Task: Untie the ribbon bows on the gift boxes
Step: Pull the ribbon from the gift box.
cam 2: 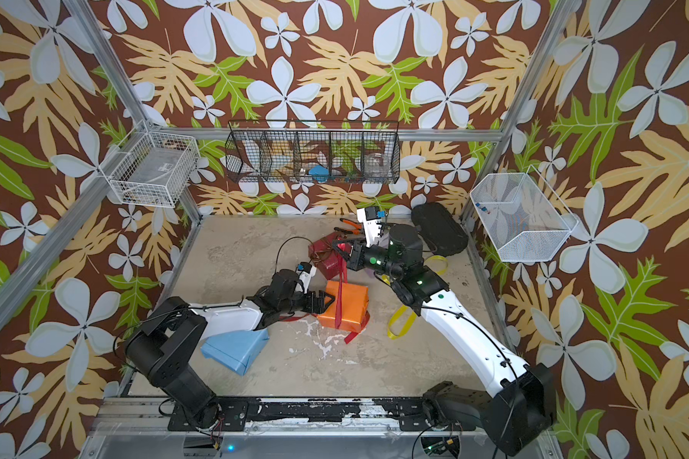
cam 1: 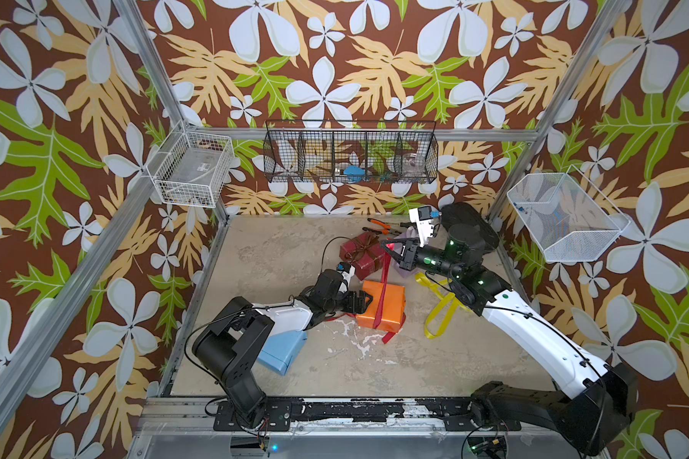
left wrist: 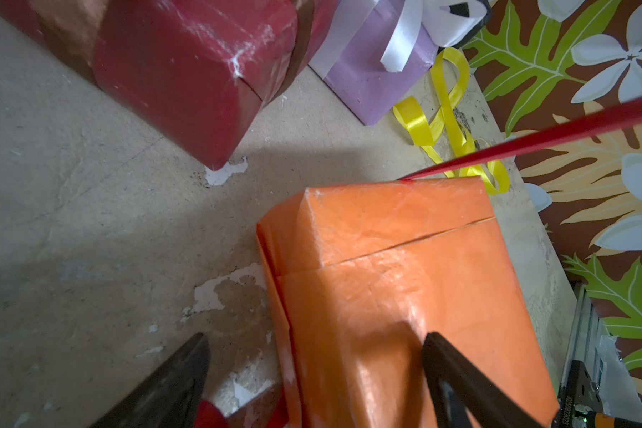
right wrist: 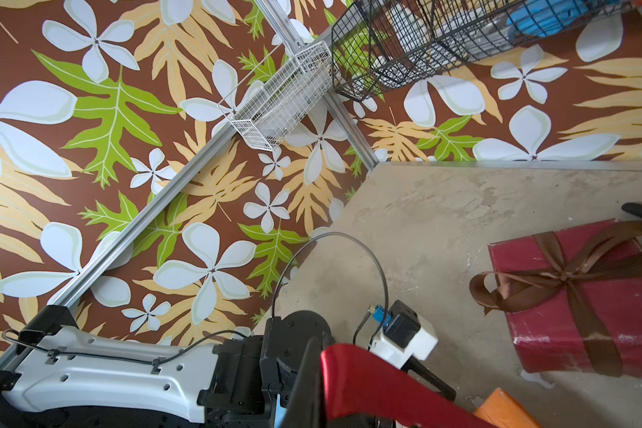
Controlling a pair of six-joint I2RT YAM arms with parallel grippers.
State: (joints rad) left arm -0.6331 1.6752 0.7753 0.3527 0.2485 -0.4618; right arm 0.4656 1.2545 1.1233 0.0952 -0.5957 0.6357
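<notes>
The left arm (cam 1: pixel 283 314) lay low across the table (cam 1: pixel 295 254), its left gripper (cam 1: pixel 366 303) spread wide at the edge of the orange gift box (cam 1: pixel 390 314), one finger over the box and one beside it. The right arm (cam 1: pixel 533 330) reached forward with a bent elbow. The right gripper (cam 1: pixel 388 248) hung beside the dark red box (cam 1: pixel 361 254), pinched on the red ribbon (cam 1: pixel 383 290), which ran taut up from the orange box.

Bright, even light from above fills all four views, leaving only soft shadows on the tabletop (cam 1: pixel 295 246). Mild glare sheens the orange box (left wrist: pixel 404 296); the red ribbon (right wrist: pixel 360 374) blurs close to the lens, and both wrist views bend at their edges
</notes>
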